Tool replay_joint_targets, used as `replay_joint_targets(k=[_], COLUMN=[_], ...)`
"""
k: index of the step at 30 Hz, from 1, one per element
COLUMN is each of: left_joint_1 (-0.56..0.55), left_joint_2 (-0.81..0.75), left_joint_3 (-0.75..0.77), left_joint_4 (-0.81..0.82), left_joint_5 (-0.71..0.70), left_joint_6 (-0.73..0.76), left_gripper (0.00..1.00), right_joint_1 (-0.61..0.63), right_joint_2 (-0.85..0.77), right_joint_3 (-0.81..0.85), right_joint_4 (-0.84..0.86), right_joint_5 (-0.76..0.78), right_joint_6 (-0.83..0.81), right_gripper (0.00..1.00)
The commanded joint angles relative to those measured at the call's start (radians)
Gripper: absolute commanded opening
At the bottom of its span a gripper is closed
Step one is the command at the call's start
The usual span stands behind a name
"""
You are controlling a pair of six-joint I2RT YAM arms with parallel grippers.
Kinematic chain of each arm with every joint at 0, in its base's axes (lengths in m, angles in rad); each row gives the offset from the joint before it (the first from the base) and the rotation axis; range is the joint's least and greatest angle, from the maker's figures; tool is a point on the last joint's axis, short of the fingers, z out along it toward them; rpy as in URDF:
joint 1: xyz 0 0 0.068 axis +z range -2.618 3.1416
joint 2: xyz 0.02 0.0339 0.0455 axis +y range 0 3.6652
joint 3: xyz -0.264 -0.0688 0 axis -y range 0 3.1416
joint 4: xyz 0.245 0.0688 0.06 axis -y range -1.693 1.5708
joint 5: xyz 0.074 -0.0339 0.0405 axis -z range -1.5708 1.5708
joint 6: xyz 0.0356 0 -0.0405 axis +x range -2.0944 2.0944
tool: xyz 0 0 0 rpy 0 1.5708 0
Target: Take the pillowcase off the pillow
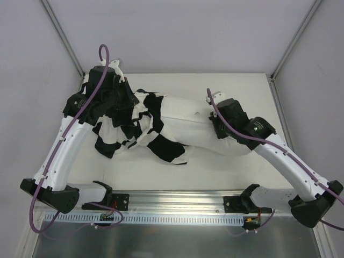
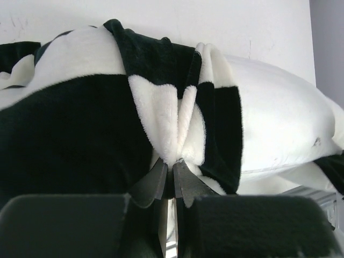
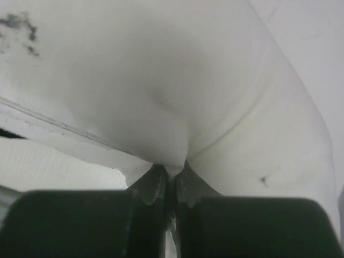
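The plain white pillow [image 1: 185, 121] lies across the middle of the table, its right half bare. The black-and-white checkered pillowcase [image 1: 134, 129] is bunched over its left end and spills onto the table. My left gripper [image 1: 121, 102] is shut on a pinched fold of the pillowcase [image 2: 174, 123], with the pillow [image 2: 279, 118] showing to the right in the left wrist view. My right gripper [image 1: 215, 124] is shut on a pinch of the pillow's white fabric [image 3: 177, 102] at its right end.
The white tabletop [image 1: 161, 172] is bounded by a metal rail [image 1: 177, 201] at the near edge and grey walls with frame posts [image 1: 62, 35] on the sides. Both arms arch in from the lower corners.
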Motion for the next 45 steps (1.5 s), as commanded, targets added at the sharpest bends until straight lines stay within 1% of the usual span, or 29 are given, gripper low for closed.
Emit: replay_joint_targets(k=[1, 3, 4, 5, 6, 7, 9, 11, 12, 14, 15, 17, 18, 21, 24, 25, 29, 33, 36, 38, 40, 44, 45], left_joint_1=[0.033, 0.065, 0.085, 0.126, 0.145, 0.165, 0.234, 0.290, 0.361, 0.442, 0.508, 0.565, 0.618, 0.688, 0.722, 0.749, 0.798, 0.806, 0.808, 0.808, 0.808, 0.815, 0.832], left_joint_2=[-0.046, -0.057, -0.060, -0.065, -0.069, -0.077, -0.079, -0.066, -0.051, -0.033, -0.024, -0.017, -0.026, -0.037, -0.031, -0.028, -0.005, 0.018, 0.026, 0.032, 0.036, 0.029, 0.023], left_joint_3=[0.057, 0.049, 0.037, 0.029, 0.021, 0.008, -0.003, -0.002, 0.001, 0.023, 0.029, 0.049, 0.050, 0.047, 0.053, 0.052, 0.061, 0.057, 0.044, 0.046, 0.050, 0.081, 0.092], left_joint_4=[0.066, 0.060, 0.060, 0.060, 0.060, 0.061, 0.061, 0.060, 0.060, 0.060, 0.060, 0.060, 0.060, 0.061, 0.060, 0.060, 0.060, 0.060, 0.061, 0.060, 0.060, 0.058, 0.058], left_joint_5=[-0.037, -0.007, 0.010, 0.026, 0.047, 0.055, 0.081, 0.107, 0.150, 0.197, 0.217, 0.273, 0.288, 0.309, 0.320, 0.320, 0.328, 0.316, 0.300, 0.300, 0.293, 0.254, 0.247], left_joint_6=[0.005, 0.000, -0.003, -0.006, -0.007, -0.006, -0.003, 0.006, 0.007, -0.001, -0.004, -0.012, -0.015, -0.012, 0.006, 0.007, -0.012, -0.026, -0.029, -0.027, -0.027, -0.021, -0.020], left_gripper=[0.00, 0.00, 0.00, 0.00, 0.00, 0.00, 0.00, 0.00, 0.00, 0.00, 0.00, 0.00, 0.00, 0.00, 0.00, 0.00, 0.00, 0.00, 0.00, 0.00, 0.00, 0.00, 0.00], right_joint_1=[-0.094, -0.169, -0.189, -0.216, -0.263, -0.283, -0.341, -0.372, -0.393, -0.412, -0.435, -0.461, -0.484, -0.525, -0.568, -0.579, -0.660, -0.734, -0.765, -0.801, -0.817, -0.832, -0.837], right_joint_2=[-0.034, -0.079, -0.095, -0.112, -0.127, -0.161, -0.195, -0.241, -0.251, -0.265, -0.264, -0.262, -0.264, -0.262, -0.255, -0.253, -0.244, -0.222, -0.199, -0.164, -0.147, -0.110, -0.107], right_joint_3=[0.068, 0.132, 0.207, 0.241, 0.272, 0.315, 0.330, 0.315, 0.304, 0.262, 0.249, 0.226, 0.196, 0.133, 0.085, 0.077, 0.054, 0.002, -0.045, -0.052, -0.050, -0.044, -0.056], right_joint_4=[-0.034, -0.036, -0.044, -0.054, -0.060, -0.065, -0.068, -0.067, -0.067, -0.073, -0.079, -0.094, -0.094, -0.094, -0.091, -0.090, -0.087, -0.073, -0.048, -0.034, -0.009, 0.033, 0.054], right_joint_5=[0.308, 0.319, 0.324, 0.313, 0.301, 0.285, 0.273, 0.264, 0.261, 0.261, 0.255, 0.227, 0.213, 0.180, 0.150, 0.141, 0.106, 0.063, 0.025, -0.061, -0.133, -0.181, -0.186], right_joint_6=[0.067, 0.076, 0.099, 0.106, 0.117, 0.126, 0.154, 0.175, 0.192, 0.192, 0.192, 0.226, 0.237, 0.245, 0.246, 0.246, 0.240, 0.242, 0.268, 0.298, 0.327, 0.376, 0.393], right_gripper=[0.01, 0.01, 0.01, 0.01, 0.01, 0.01, 0.01, 0.01, 0.01, 0.01, 0.01, 0.01, 0.01, 0.01, 0.01, 0.01, 0.01, 0.01, 0.01, 0.01, 0.01, 0.01, 0.01])
